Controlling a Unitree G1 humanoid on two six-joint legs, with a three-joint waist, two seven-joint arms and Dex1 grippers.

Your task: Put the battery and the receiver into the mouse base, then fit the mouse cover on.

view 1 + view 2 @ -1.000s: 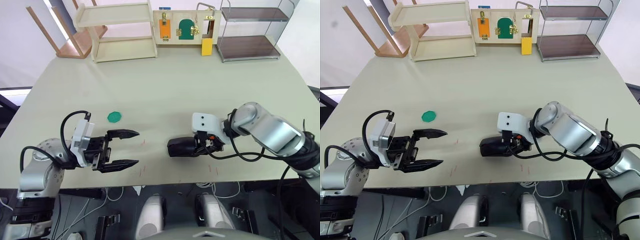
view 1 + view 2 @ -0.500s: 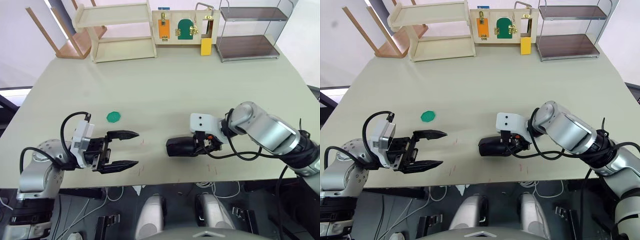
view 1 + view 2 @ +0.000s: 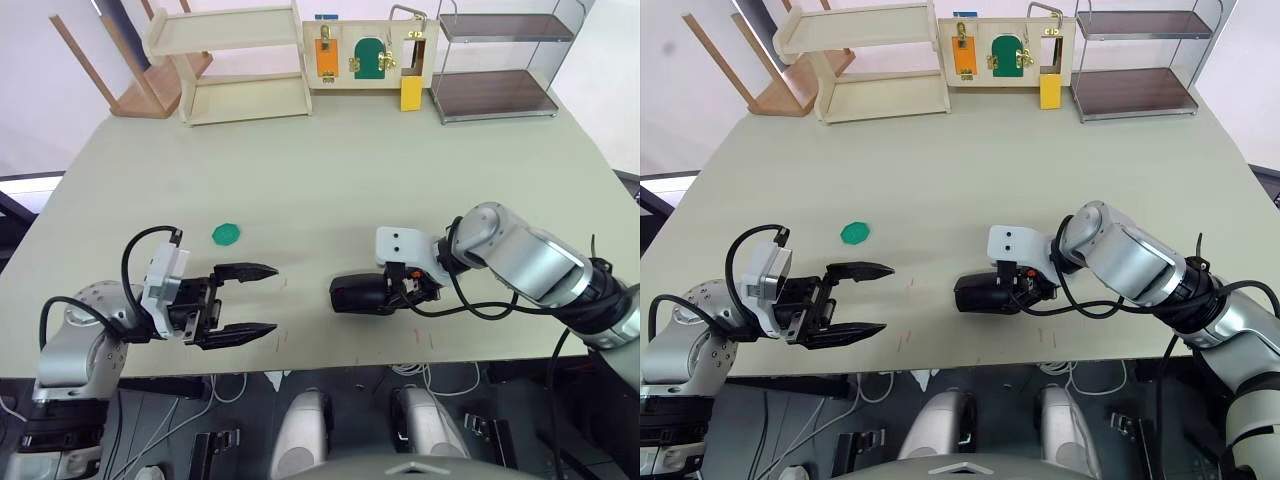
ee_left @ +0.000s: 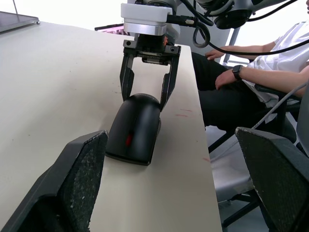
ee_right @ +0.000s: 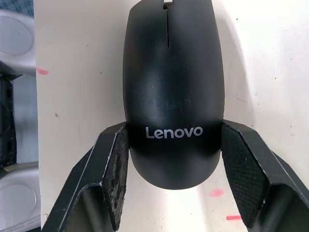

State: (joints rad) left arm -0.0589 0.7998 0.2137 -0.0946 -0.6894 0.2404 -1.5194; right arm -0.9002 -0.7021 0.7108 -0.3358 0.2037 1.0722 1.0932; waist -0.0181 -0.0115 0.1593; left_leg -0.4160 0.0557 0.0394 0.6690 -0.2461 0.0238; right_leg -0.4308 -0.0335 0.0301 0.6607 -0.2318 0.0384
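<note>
The black mouse cover (image 3: 358, 295) sits on top of the mouse base, which lies flat on the table near the front edge; only a red wheel (image 4: 128, 140) shows at its nose. My right gripper (image 3: 392, 292) is shut on the rear of the mouse cover (image 5: 171, 72), its pads (image 5: 118, 159) pressed against both sides. My left gripper (image 3: 274, 298) hovers open a short way to the left of the mouse, with nothing between its fingers (image 4: 82, 164). The battery and the receiver are hidden.
A flat green disc (image 3: 226, 233) lies on the table behind my left gripper. At the far edge stand a wooden shelf (image 3: 235, 60), a latch board (image 3: 365, 55) and a metal rack (image 3: 500, 70). A person's arm (image 4: 256, 72) rests beyond the table's front edge.
My right gripper and the mouse it holds have hardly moved. The left arm has stayed put.
</note>
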